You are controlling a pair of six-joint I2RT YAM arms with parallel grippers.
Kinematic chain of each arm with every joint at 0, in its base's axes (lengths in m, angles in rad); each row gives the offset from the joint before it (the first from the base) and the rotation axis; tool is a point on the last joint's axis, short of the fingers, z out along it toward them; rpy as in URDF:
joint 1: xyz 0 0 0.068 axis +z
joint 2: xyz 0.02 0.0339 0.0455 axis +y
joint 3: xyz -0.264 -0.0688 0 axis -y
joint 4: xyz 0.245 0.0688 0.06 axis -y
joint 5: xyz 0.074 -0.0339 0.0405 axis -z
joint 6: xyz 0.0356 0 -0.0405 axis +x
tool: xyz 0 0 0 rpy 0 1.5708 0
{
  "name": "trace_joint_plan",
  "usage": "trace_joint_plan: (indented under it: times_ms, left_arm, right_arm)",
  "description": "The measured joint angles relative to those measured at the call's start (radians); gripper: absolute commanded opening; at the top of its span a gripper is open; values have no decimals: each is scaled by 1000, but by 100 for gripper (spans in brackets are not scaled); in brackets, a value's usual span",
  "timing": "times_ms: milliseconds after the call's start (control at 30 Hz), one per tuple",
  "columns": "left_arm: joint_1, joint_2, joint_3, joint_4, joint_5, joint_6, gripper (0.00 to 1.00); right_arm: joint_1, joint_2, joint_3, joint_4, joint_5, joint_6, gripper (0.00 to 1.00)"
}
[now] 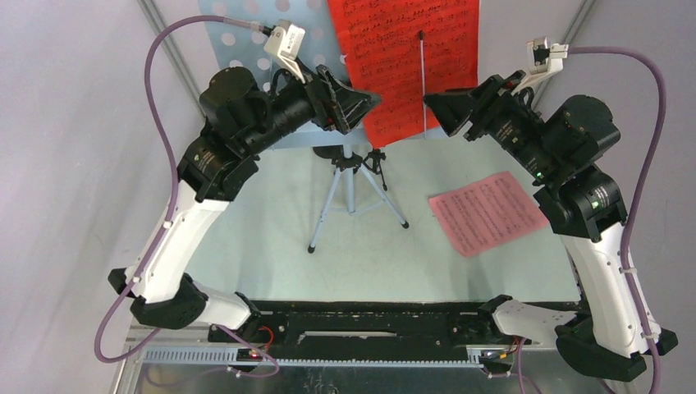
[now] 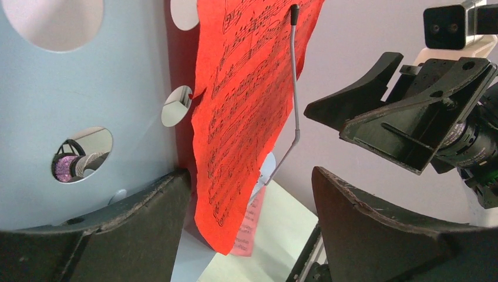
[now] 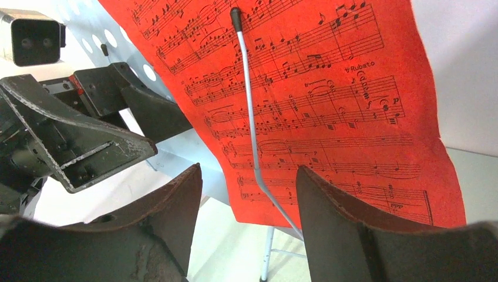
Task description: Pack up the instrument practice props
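Note:
The red score sheet (image 1: 406, 57) hangs on the pale blue perforated music desk (image 1: 238, 37), held by a thin wire page arm (image 1: 423, 70). The desk stands on the blue-grey tripod (image 1: 351, 193). The pink score sheet (image 1: 488, 212) lies flat on the table at the right. My left gripper (image 1: 373, 103) is open at the red sheet's left lower edge (image 2: 246, 117). My right gripper (image 1: 428, 103) is open facing the sheet's lower part (image 3: 305, 106), around the wire arm (image 3: 252, 129). A glittery purple microphone (image 2: 70, 166) shows through a desk hole. The mint microphone is out of view.
A black mic mount (image 1: 376, 158) sits beside the tripod head. The two grippers face each other closely in front of the desk. Grey walls close in on both sides. A black rail (image 1: 369, 328) runs along the near table edge.

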Motion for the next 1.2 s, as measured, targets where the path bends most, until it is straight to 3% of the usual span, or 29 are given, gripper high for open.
trace_joint_plan:
  times_ms: [300,900,1200]
  left_arm:
    - [0,11,0,25,13,0,78]
    - [6,39,-2,119,62,26,53]
    - [11,84,-1,126,79,27,22]
  right_arm:
    - [8,0,-16,4,-5,0,67]
    - [23,-2,-43,16,-31,3,67]
    - [24,-2,-46,16,-31,4,67]
